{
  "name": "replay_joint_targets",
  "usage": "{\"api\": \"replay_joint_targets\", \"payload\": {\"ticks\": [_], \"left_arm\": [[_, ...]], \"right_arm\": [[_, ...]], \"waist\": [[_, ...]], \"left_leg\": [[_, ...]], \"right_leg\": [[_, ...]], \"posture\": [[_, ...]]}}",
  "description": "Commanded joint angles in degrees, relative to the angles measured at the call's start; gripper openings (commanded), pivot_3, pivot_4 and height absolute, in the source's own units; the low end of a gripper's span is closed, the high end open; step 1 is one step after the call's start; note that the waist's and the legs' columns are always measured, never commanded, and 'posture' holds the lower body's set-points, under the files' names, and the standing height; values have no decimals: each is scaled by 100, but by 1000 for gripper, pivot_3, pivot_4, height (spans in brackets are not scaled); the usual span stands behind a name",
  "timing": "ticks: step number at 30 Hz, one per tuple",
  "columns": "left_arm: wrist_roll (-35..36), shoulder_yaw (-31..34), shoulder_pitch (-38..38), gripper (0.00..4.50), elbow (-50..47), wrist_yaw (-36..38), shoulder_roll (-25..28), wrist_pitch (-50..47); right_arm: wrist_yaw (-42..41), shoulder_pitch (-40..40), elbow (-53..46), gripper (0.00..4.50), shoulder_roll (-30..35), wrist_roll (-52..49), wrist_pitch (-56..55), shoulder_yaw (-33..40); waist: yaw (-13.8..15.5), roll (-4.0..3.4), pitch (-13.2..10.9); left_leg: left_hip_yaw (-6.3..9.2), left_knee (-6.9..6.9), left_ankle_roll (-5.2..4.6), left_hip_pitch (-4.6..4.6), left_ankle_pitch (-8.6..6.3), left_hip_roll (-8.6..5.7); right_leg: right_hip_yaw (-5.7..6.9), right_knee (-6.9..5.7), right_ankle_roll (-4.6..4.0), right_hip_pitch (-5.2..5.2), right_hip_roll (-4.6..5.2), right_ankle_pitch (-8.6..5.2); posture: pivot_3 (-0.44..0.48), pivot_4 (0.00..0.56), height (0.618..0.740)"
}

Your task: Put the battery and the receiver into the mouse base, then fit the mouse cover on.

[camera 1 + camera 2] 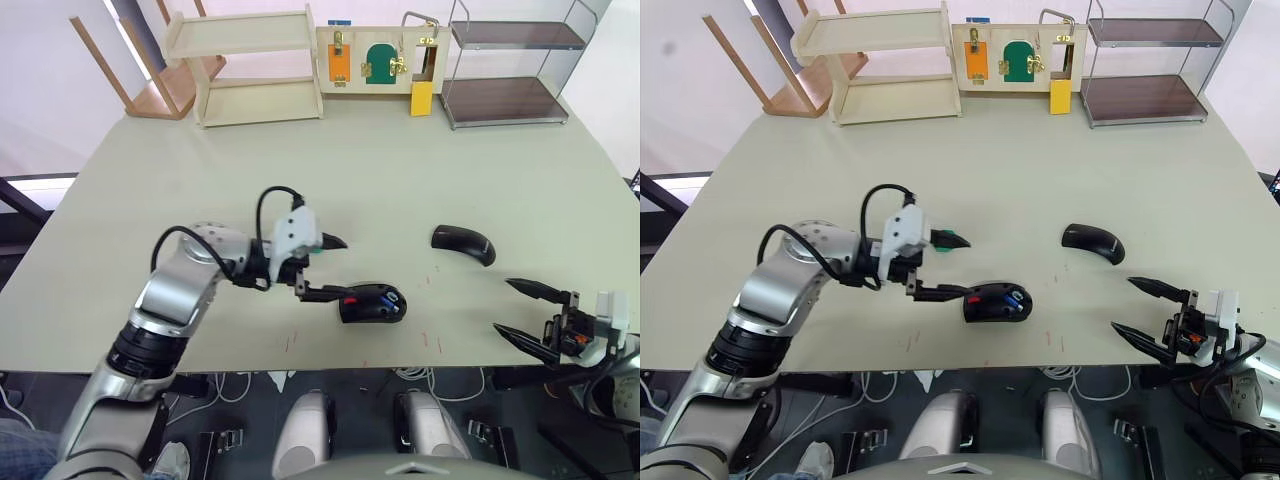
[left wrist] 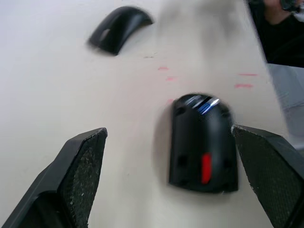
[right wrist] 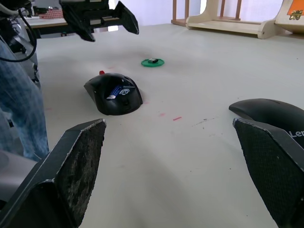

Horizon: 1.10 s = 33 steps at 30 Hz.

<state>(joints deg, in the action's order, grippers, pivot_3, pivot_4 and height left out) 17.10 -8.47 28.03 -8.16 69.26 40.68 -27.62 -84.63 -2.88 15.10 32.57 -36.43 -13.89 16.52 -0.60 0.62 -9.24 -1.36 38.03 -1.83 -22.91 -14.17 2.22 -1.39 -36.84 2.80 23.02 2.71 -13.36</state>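
Note:
The black mouse base (image 1: 373, 302) lies near the table's front edge, showing a red part and the blue battery (image 1: 388, 297) in its inside. My left gripper (image 1: 340, 268) is open just left of the base, its lower finger reaching the base's end; the base sits between the open fingers (image 2: 80, 166) in the left wrist view. The glossy mouse cover (image 1: 463, 243) rests apart, to the right and farther back. A green disc (image 3: 152, 61) carries the tiny dark receiver (image 3: 152, 60). My right gripper (image 1: 505, 306) is open and empty at the front right.
A wooden shelf (image 1: 255, 65), a lock board (image 1: 380, 58) and a metal rack (image 1: 510, 70) line the table's far edge. Red marks (image 1: 432, 343) dot the table near the front. A person's leg (image 3: 19, 95) stands beside the table.

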Motion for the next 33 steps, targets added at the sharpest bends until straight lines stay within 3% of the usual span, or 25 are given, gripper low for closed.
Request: {"api": "replay_joint_targets", "payload": {"ticks": [1,8,14,23,27,33], "left_arm": [[94,362,72,4455,548,184,136,524],[122,632,257,4455,1593,277,81,1255],[133,594,53,4455,1718,200,-252,1551],[76,511,29,4455,1877,437,-277,1839],[144,619,192,4455,2123,588,-197,1892],[130,744,730,4455,3316,978,-158,2310]], "right_arm": [[-20,76,-55,4500,9,-93,-32,148],[-107,99,35,4500,59,-149,3,213],[-628,337,847,4500,336,-63,-331,374],[-770,739,1501,4500,469,55,-495,434],[-749,708,1307,4500,384,25,-512,398],[-336,549,528,4500,53,-39,-304,259]], "waist": [[-1,-1,-2],[28,4,-12],[15,8,-15],[-13,12,-19],[-8,13,-18],[-6,13,-19]], "left_leg": [[-1,0,0,0,0,0],[-31,0,0,-3,0,0],[-40,1,0,-1,0,0],[-47,4,0,1,0,2],[-45,3,0,1,0,2],[-44,6,0,1,0,2]], "right_leg": [[0,0,-1,0,0,0],[2,0,-6,1,1,4],[-3,0,-5,1,1,6],[-10,-4,-4,1,0,8],[-9,-5,-5,1,-1,8],[-7,-8,-3,1,-1,8]], "posture": [[0,150,740],[0,150,740],[0,150,740],[0,150,740],[0,150,740],[0,150,740]]}}
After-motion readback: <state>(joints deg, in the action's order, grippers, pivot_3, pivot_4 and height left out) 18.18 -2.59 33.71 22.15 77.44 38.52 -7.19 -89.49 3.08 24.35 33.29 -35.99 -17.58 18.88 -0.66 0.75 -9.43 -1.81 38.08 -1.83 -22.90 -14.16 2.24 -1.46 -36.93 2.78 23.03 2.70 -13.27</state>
